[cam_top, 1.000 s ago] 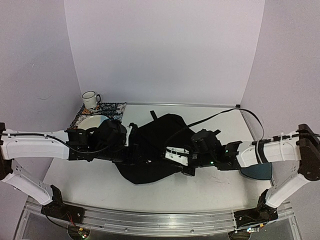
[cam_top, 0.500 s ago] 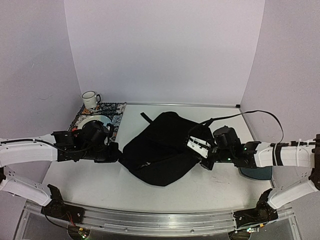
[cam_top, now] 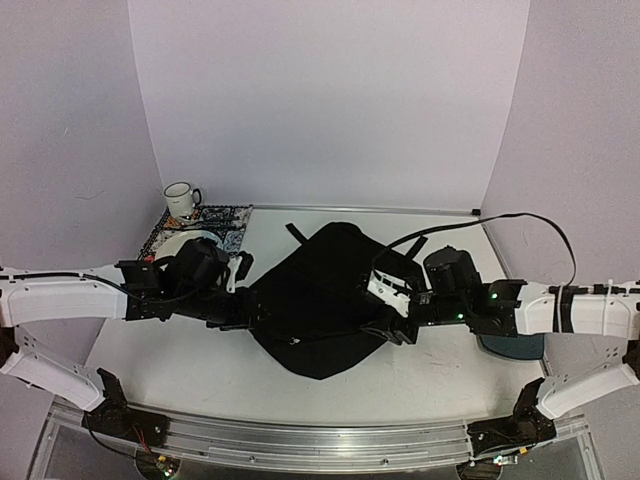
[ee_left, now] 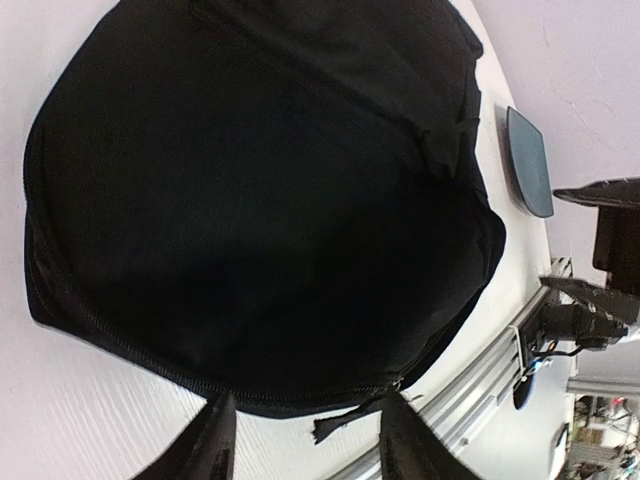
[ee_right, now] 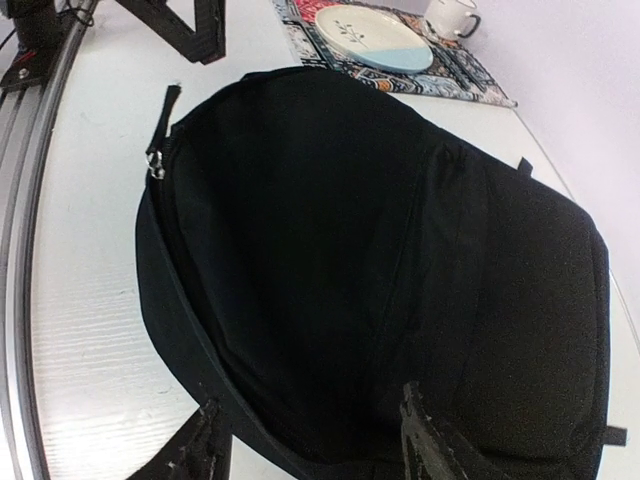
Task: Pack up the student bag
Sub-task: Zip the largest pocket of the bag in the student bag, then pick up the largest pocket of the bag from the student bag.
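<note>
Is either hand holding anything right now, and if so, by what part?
Nothing appears gripped: the left hand and right hand are both open, each poised at the edge of the student bag.

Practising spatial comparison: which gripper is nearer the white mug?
Left. The left gripper is in front of the mug, slightly right; the right gripper lies far right, across the backpack.

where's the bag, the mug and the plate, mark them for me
bag (cam_top: pixel 320 300): top external view, middle of its black top panel
mug (cam_top: pixel 180 200): top external view, side of its white body
plate (ee_right: pixel 372 38): right wrist view, centre of its pale face
</note>
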